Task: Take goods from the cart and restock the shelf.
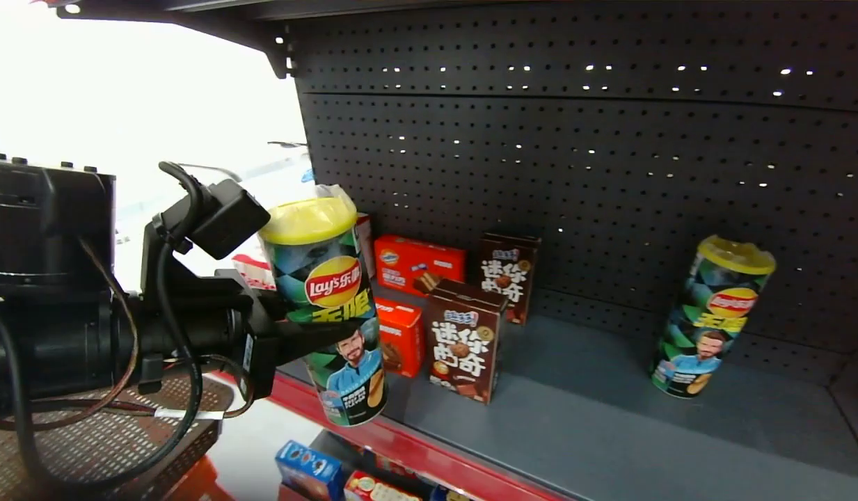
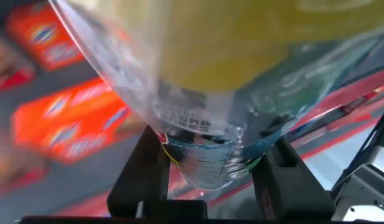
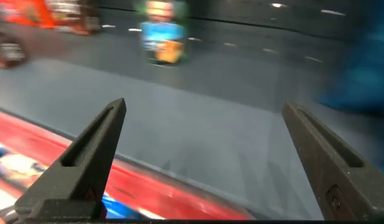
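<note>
A chip can [image 1: 328, 306] hangs at the left front edge of the shelf [image 1: 575, 417], boxes [image 1: 463, 341] just behind. A second can [image 1: 710, 316] stands well right.

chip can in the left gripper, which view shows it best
The head view: the held chip can shows whole, lid to base, in the left gripper. The left wrist view catches its lower body up close between the fingers. The right wrist view shows the other chip can.

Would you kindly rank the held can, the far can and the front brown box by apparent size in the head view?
1. held can (nearest the camera, so enlarged)
2. far can
3. front brown box
</note>
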You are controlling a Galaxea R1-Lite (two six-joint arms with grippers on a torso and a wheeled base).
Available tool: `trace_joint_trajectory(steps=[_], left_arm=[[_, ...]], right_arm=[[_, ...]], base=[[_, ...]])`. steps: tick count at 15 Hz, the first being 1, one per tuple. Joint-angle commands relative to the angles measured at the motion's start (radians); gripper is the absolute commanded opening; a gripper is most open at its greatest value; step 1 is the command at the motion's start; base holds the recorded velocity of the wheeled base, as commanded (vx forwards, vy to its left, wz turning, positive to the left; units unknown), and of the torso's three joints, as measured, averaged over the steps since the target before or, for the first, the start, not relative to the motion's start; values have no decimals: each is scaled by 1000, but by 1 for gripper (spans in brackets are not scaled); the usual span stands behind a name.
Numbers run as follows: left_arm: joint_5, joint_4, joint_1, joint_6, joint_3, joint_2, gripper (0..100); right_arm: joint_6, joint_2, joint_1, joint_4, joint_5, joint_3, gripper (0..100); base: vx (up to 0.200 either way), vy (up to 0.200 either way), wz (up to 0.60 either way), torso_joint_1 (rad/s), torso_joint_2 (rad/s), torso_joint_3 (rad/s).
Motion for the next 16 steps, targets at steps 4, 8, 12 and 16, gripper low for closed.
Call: trace_joint_trajectory(steps=[4, 8, 12, 16], left_arm=[[-29, 48, -73, -25, -4, -103, 0], [-29, 92, -110, -40, -7, -133, 0], [-25, 88, -106, -42, -8, -132, 0], [-25, 88, -99, -45, -5, -132, 0]], right_arm=[[-1, 1, 1, -1, 0, 0, 100], [-1, 1, 1, -1, 0, 0, 100], [-1, 1, 1, -1, 0, 0, 100], [-1, 1, 1, -1, 0, 0, 100]], base=[[0, 0, -600, -4, 2, 2], [0, 0, -600, 4, 0, 0], [0, 0, 0, 0, 0, 0], [0, 0, 0, 0, 0, 0]])
